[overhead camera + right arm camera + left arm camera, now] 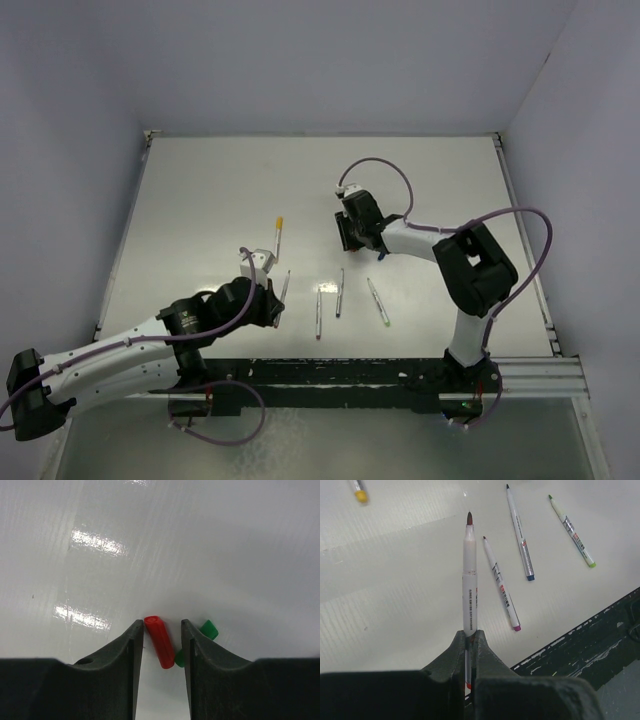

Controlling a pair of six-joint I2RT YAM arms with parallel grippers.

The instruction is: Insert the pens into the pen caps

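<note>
This looks like a robotics lab test cell, not a home or shop. A bare white table [200, 190] is boxed in by plain pale walls [320, 70] on the left, right and far sides. Two arms [470, 265] are bolted to a black rail [330, 385] at the near edge and trail purple cables [385, 165]. The near right strip [540, 370] may be aluminium framing.
</note>
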